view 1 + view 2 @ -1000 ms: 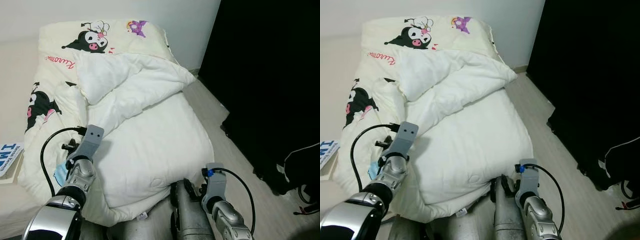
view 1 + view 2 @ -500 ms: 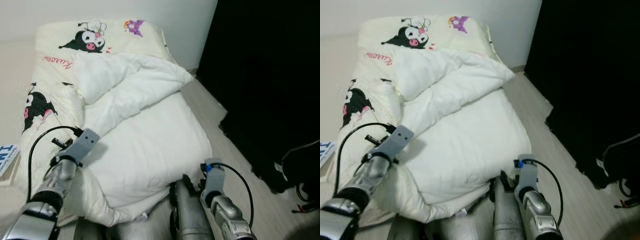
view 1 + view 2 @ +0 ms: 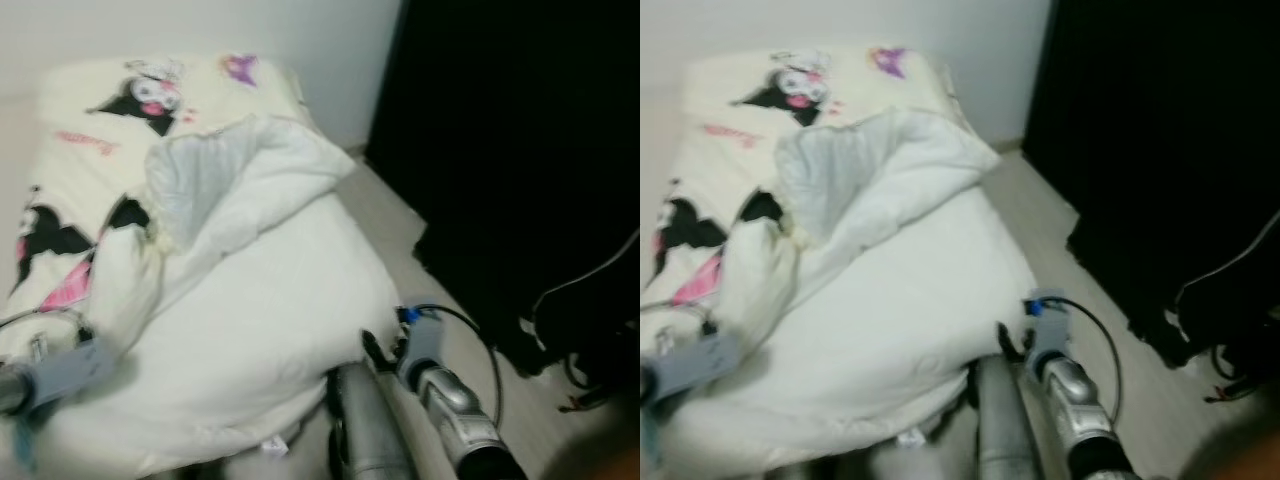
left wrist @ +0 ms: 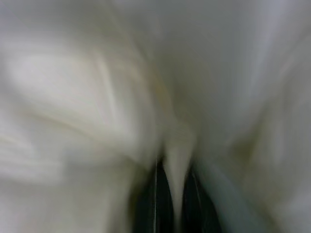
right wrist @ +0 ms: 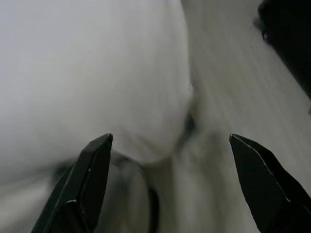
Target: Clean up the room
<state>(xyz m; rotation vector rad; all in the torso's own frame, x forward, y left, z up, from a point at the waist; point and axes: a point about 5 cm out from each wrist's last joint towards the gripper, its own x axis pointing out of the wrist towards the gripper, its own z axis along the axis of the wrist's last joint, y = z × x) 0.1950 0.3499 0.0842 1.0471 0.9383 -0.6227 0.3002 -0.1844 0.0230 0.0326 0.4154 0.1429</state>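
On one mattress (image 3: 80,160), left hand (image 4: 170,194) pinches one white duvet (image 3: 260,300).

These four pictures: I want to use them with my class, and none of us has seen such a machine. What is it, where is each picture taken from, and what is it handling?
This is a walking humanoid robot with two silver arms, each ending in two long black fingers. The two wide pictures come from the two eyes of a camera on its head, looking down at a duvet printed with cartoon characters, partly folded back to show its white underside, on a pale floor. The other two come from cameras on its wrists, looking along the fingers. The left gripper has its fingers pinched on a fold of the duvet near its lower left edge. The right gripper hangs open by the duvet's lower right corner, above the floor, holding nothing. The pictures are blurred.
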